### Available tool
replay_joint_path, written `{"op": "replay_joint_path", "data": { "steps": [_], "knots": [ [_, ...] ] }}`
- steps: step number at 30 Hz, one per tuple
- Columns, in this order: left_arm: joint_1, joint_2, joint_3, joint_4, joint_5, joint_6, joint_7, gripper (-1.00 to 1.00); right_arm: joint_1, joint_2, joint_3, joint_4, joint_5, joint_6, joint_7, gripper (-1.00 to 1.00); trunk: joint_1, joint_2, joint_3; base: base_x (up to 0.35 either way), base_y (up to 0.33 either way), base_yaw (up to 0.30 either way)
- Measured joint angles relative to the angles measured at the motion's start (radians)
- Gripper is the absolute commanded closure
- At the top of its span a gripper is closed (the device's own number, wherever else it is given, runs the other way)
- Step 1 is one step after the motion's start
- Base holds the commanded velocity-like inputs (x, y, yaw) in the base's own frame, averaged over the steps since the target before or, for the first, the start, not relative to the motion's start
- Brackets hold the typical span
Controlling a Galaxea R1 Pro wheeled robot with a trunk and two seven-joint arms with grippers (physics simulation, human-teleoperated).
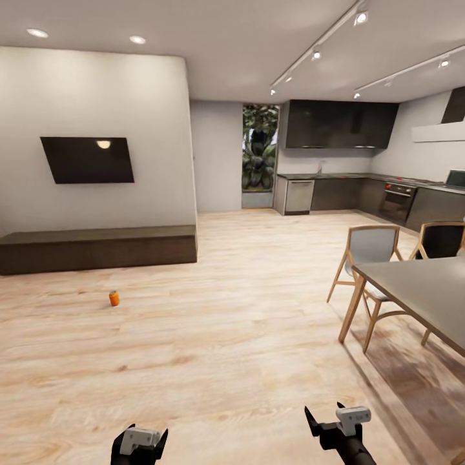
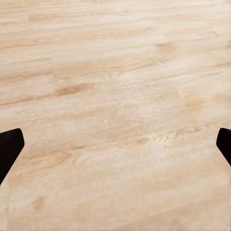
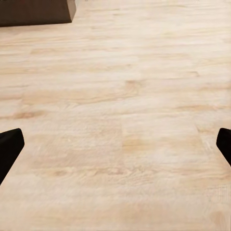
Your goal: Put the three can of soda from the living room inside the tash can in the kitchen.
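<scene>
While I stand on the pale wood plank floor (image 1: 245, 336), the kitchen of dark grey cabinets (image 1: 342, 123) lies far ahead on my right, and the white wall with its black flat TV (image 1: 87, 159) stands over a long dark wooden bench (image 1: 97, 247) on my left. The grey-topped dining table (image 1: 420, 290) with 2 wooden chairs sits near my right. 1 small orange soda can (image 1: 114, 298) stands upright on the floor before the bench's front edge. My left gripper (image 1: 139, 442) and right gripper (image 1: 336, 420) hang spread wide, holding nothing.
</scene>
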Motion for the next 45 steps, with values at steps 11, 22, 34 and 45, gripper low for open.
{"op": "replay_joint_path", "data": {
  "steps": [11,22,34,45],
  "knots": [
    [-0.001,0.0,-0.001,0.0,0.0,0.0,0.0,-1.0,0.0,0.0,-0.001,0.0,0.0,0.0,0.0,-1.0,0.0,0.0,0.0,0.323,0.0,0.0],
    [0.0,0.0,-0.003,0.0,0.0,0.0,0.0,-1.0,0.0,0.0,-0.001,0.0,0.0,0.0,-0.001,-1.0,0.0,0.0,0.0,0.323,0.0,0.0],
    [0.0,0.0,-0.003,0.0,0.0,-0.001,0.0,-1.0,0.0,0.003,0.0,0.0,0.0,0.0,-0.002,-1.0,0.0,0.0,0.002,0.323,0.0,-0.099],
    [0.0,-0.001,-0.003,0.0,0.0,-0.002,0.0,-1.0,0.0,0.004,0.0,0.0,0.0,0.0,-0.002,-1.0,0.0,0.0,0.006,0.323,0.004,-0.136]
  ]
}}
